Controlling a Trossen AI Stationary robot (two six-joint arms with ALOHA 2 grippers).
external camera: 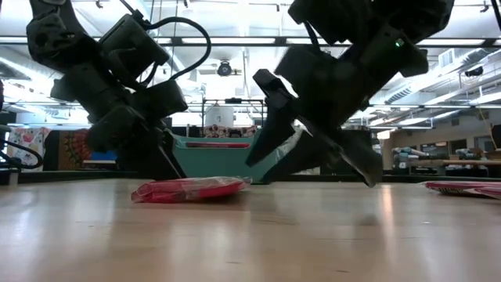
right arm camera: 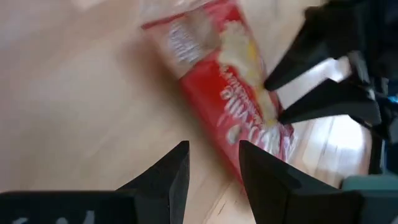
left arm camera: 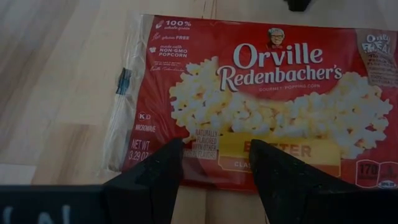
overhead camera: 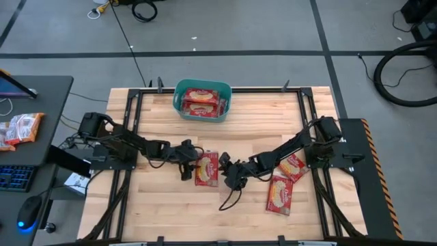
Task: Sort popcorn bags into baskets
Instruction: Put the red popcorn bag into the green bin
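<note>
One red popcorn bag (overhead camera: 207, 169) lies flat on the wooden table's middle, picture side up, between my two grippers. My left gripper (left arm camera: 214, 168) is open, slanting down, with its fingertips over the bag's edge on the left arm's side (left arm camera: 205, 177). My right gripper (right arm camera: 211, 165) is open and hovers beside the bag's other side (right arm camera: 230, 81), clear of it. The teal basket (overhead camera: 226, 96) stands at the table's far middle with red popcorn bags (overhead camera: 202, 100) lying inside. Two more popcorn bags (overhead camera: 291, 166) (overhead camera: 280, 194) lie flat under the right arm. My left gripper's fingertips (left arm camera: 168, 163) stand at the bag's long edge (left arm camera: 205, 177), coming slanting down from the table's left. The bag lies flat on the table. I cannot tell whether the tips touch it.
A dark cable (overhead camera: 229, 198) loops in the air off the right gripper. Black frame rails (overhead camera: 133, 116) run along the table's sides. A desk at the left holds orange-white packets (overhead camera: 20, 128), a keyboard and a mouse. Bare wood lies toward the near edge.
</note>
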